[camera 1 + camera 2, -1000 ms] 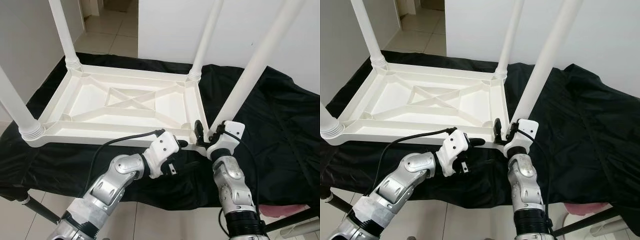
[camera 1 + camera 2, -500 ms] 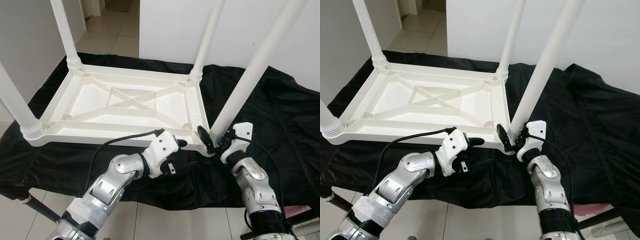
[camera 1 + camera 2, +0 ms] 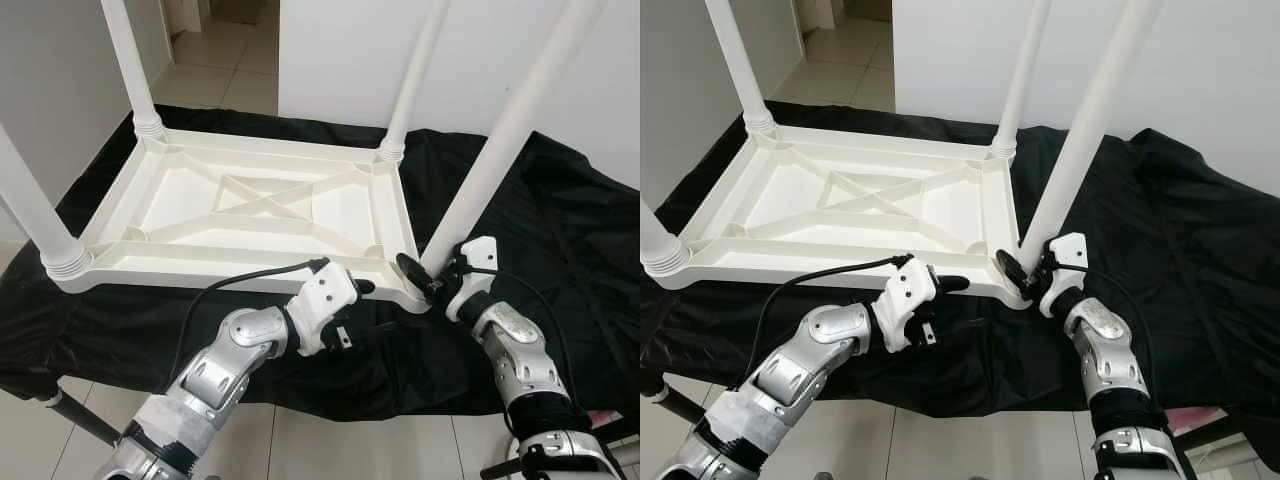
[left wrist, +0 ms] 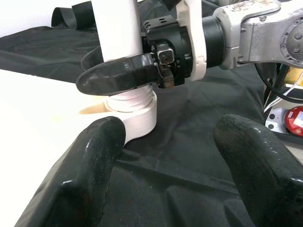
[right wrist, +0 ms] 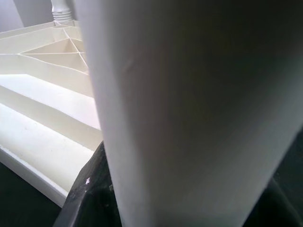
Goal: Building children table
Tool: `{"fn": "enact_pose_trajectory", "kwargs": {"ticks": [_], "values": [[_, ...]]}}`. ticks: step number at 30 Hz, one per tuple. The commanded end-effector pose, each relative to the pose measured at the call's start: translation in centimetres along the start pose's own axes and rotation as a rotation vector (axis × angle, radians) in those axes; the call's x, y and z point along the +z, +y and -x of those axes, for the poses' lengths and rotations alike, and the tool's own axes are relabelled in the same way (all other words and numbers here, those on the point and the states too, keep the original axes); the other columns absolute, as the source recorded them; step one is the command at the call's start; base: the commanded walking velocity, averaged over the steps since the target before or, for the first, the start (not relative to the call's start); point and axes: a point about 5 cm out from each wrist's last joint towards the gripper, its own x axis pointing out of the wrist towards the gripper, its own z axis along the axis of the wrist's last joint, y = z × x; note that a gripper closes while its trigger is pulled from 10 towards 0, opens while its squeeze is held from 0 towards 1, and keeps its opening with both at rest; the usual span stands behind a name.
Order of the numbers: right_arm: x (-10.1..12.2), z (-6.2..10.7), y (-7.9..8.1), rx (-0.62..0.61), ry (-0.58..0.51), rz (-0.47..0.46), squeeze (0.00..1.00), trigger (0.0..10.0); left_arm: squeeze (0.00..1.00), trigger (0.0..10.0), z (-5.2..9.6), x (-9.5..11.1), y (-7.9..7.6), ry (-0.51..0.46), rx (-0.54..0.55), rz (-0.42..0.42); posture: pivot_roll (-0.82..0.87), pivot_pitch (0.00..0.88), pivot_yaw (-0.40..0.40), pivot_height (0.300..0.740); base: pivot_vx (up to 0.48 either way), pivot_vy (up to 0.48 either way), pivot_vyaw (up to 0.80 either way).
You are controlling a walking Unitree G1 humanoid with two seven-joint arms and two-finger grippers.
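I see a stand draped in black cloth (image 3: 560, 230), with the white table (image 3: 250, 215) lying upside down on it, legs up. Its near corner sits just ahead of my right claw (image 3: 432, 278); wrinkled cloth spreads beyond and under my left claw (image 3: 352, 310).

eyes: high, facing down-forward | wrists: close, low | shared: table leg (image 3: 500, 140) base
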Motion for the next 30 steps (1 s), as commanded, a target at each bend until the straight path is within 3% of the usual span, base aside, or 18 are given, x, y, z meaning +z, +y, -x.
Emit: {"fn": "enact_pose_trajectory", "kwargs": {"ticks": [1, 4, 5, 6, 16, 19, 25, 30], "values": [[-0.6, 0.5, -0.6, -0.013, 0.029, -0.002, 0.00, 0.0, 0.00, 10.0, 0.0, -0.2, -0.4, 0.005, -0.063, -0.007, 0.01, 0.000, -0.081, 0.740, 0.000, 0.000, 0.00], [-0.7, 0.6, -0.7, -0.019, 0.032, 0.000, 0.00, 0.0, 0.00, 10.0, 0.1, -0.2, -0.5, 0.006, -0.062, -0.005, 0.01, 0.000, -0.082, 0.740, 0.000, 0.000, 0.00], [-0.8, 0.6, -0.7, -0.035, 0.033, -0.005, 0.00, 5.4, 0.00, 10.0, 0.1, -0.3, -0.5, 0.007, -0.060, -0.004, 0.01, 0.000, -0.083, 0.740, 0.000, 0.000, 0.00], [-0.8, 0.5, -0.6, -0.046, 0.031, -0.009, 0.00, 10.0, 0.00, 10.0, 0.1, -0.3, -0.5, 0.007, -0.060, -0.004, 0.01, 0.000, -0.083, 0.740, 0.000, 0.000, 0.00], [-1.1, -0.1, 0.5, -0.126, 0.046, -0.040, 0.00, 10.0, 0.00, 10.0, 0.1, -0.3, -0.6, 0.007, -0.064, -0.007, 0.00, 0.000, -0.079, 0.740, 0.000, 0.000, 0.00], [-1.3, -0.1, 1.0, -0.314, 0.058, -0.079, 0.00, 10.0, 0.00, 10.0, 0.1, -0.3, -0.6, 0.009, -0.067, -0.007, 0.00, 0.000, -0.080, 0.740, 0.000, 0.000, 0.00], [-1.6, 0.1, 1.6, -0.440, 0.061, -0.103, 0.00, 10.0, 0.00, 10.0, 0.1, -0.3, -0.6, 0.008, -0.068, -0.009, 0.01, 0.000, -0.085, 0.740, 0.000, 0.000, 0.00], [-2.5, 0.6, 3.1, -0.696, 0.119, -0.070, 0.00, 10.0, 0.00, 10.0, 0.1, -0.4, -0.7, 0.010, -0.065, -0.010, 0.02, 0.000, -0.095, 0.740, 0.000, 0.000, 0.00]]}}
